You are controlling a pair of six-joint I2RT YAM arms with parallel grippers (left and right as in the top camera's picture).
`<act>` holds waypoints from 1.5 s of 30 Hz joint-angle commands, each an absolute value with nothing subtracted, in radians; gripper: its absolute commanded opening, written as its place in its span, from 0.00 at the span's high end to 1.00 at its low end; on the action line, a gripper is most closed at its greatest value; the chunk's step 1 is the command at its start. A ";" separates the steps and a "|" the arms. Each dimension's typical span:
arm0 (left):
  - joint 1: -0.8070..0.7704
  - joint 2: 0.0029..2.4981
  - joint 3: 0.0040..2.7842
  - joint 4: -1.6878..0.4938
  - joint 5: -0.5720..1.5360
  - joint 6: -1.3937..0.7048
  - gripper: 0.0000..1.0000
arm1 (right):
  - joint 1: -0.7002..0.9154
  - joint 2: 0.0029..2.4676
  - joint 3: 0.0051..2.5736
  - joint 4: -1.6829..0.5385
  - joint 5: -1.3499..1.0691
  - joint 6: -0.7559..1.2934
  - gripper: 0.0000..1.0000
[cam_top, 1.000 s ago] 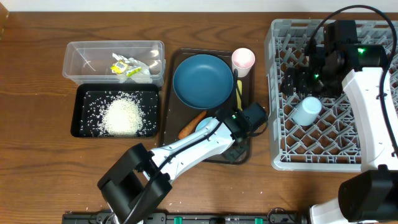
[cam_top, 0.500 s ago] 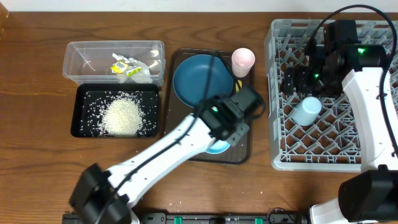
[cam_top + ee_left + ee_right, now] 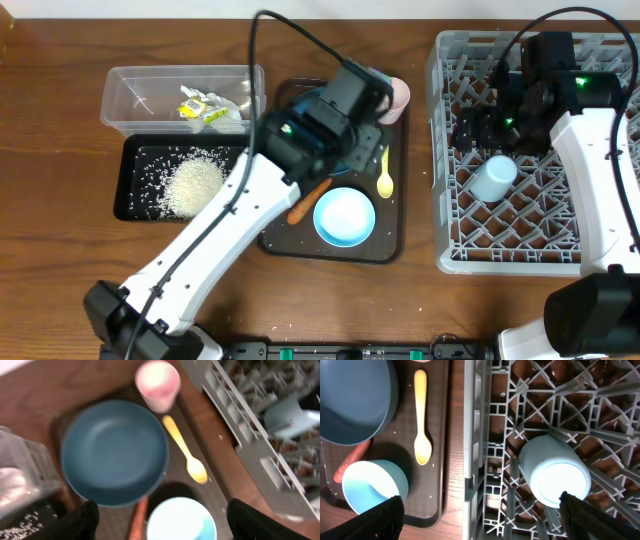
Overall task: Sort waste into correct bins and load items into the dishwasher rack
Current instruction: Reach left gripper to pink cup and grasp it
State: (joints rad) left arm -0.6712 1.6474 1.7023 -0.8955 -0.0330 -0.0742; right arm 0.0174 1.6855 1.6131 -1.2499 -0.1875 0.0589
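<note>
Tabletop [image 3: 60, 250] with both arms over it. The left gripper [image 3: 162, 510] is released, its two dark fingers [image 3: 85, 520] spread wide with nothing between them, and it hangs over the dark brown serving tray [image 3: 390, 228].

Taking that tray as a dial in the overhead view:
- The dark blue plate [image 3: 115, 452] lies toward 12 o'clock, largely hidden overhead by the left arm.
- The pink cup [image 3: 158, 384] stands in the corner at 1 o'clock.
- The yellow spoon [image 3: 186, 450] lies at 3 o'clock, just beside the plate.
- The white-and-pale-blue bowl [image 3: 344, 217] stands mouth up at 5 o'clock.
- The orange carrot [image 3: 308, 203] lies at 7 o'clock, just beside the bowl.

Off the tray at 10 o'clock sits the clear plastic tub [image 3: 120, 85], holding crumpled white paper and yellow wrapper scraps [image 3: 205, 108]. At 9 o'clock, just beside the tub, the black tray [image 3: 130, 205] holds a heap of white rice [image 3: 195, 185] with loose grains around it.

At 3 o'clock stands the grey dishwasher rack [image 3: 450, 250]. The right gripper [image 3: 480, 500] is likewise released and empty, above the rack's side nearest the serving tray. The light blue cup [image 3: 555, 472] rests tilted among the rack's pegs, its base toward the right wrist camera.
</note>
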 commanded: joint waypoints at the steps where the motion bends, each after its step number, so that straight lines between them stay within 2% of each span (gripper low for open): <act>1: -0.620 1.673 1.756 -0.866 -0.038 -0.065 0.12 | 0.014 1.668 1.633 -1.241 -0.217 0.044 0.05; 7: -0.572 1.869 1.982 -0.846 -0.035 -0.024 0.02 | 0.014 1.639 1.634 -1.234 -0.237 0.044 0.06; 13: -0.546 2.166 2.341 -0.962 -0.033 -0.017 0.02 | 0.013 1.541 1.634 -1.242 -0.231 0.043 0.05; 16: -0.540 2.250 2.392 -0.976 0.010 -0.019 0.03 | 0.014 1.497 1.634 -1.238 -0.228 0.043 0.04; 27: -0.531 2.400 2.391 -0.908 0.030 -0.100 0.09 | 0.014 1.448 1.634 -1.252 -0.208 0.043 0.04; 35: -0.533 2.404 2.365 -0.829 0.071 -0.119 0.21 | 0.014 1.448 1.634 -1.269 -0.179 0.043 0.05; 42: -0.530 2.461 2.364 -0.806 0.071 -0.144 0.23 | 0.014 1.448 1.634 -1.272 -0.178 0.035 0.05; 45: -0.533 2.479 2.364 -0.810 0.072 -0.145 0.33 | 0.014 1.448 1.634 -1.273 -0.168 0.036 0.05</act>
State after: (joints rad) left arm -0.5377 2.4355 2.3592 -0.8055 0.0685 -0.1368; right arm 0.0174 1.4506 1.6192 -1.2694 -0.1825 0.0551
